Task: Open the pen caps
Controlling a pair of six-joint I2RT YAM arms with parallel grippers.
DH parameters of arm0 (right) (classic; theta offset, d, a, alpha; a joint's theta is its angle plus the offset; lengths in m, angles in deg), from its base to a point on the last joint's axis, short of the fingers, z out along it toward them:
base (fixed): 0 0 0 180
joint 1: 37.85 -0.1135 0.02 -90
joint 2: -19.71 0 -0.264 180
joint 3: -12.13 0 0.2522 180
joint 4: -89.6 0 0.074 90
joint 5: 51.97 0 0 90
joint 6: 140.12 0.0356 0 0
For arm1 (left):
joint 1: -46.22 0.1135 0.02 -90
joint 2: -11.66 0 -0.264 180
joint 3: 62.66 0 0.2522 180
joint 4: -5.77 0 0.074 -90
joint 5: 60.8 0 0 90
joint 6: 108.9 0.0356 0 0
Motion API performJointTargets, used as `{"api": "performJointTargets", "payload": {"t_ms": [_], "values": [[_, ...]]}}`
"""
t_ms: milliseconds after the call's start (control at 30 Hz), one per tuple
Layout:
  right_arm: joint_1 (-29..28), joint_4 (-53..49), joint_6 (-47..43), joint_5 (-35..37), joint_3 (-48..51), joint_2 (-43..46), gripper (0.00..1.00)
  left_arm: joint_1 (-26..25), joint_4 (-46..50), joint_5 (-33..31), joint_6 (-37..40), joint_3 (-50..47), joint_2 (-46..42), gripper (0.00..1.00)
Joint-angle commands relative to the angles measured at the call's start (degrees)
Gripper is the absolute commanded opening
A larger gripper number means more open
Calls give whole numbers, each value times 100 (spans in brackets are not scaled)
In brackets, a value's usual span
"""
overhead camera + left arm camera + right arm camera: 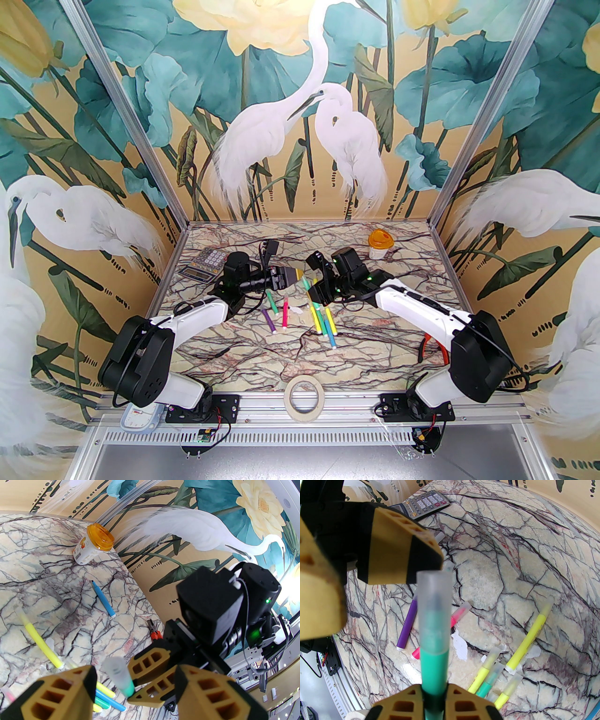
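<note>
Headway: judged slight. Spotted one blue pen (103, 599) lying uncapped on the tabletop (262, 347), with most other pens (323, 323) capped mid-tabletop. Found right tool (434, 691) clamped on a green pen (434, 667), its pen cap (433, 601) on, raised by the spread-apart fingers of the left tool (296, 275). Could read nothing on calculator (208, 263) or jar label (83, 550).

We see bright, even light, soft shadows; the 2 wrist views bow at edges; near fingers (58, 691) blur.

Right claw (434, 696) clamped, left claw (136, 676) spread
</note>
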Motion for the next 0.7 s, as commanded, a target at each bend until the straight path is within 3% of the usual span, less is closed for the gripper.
{"api": "performJointTargets", "payload": {"t_ms": [0,267,667], "values": [[-51,151,-101,-93,-20,95,0,-75,363,98,173,184,76,59],[-96,145,-154,-124,-49,122,0,-211,822,17,407,379,135,53],[-108,191,-197,-113,3,210,0,-282,1029,-3,473,486,171,37]]}}
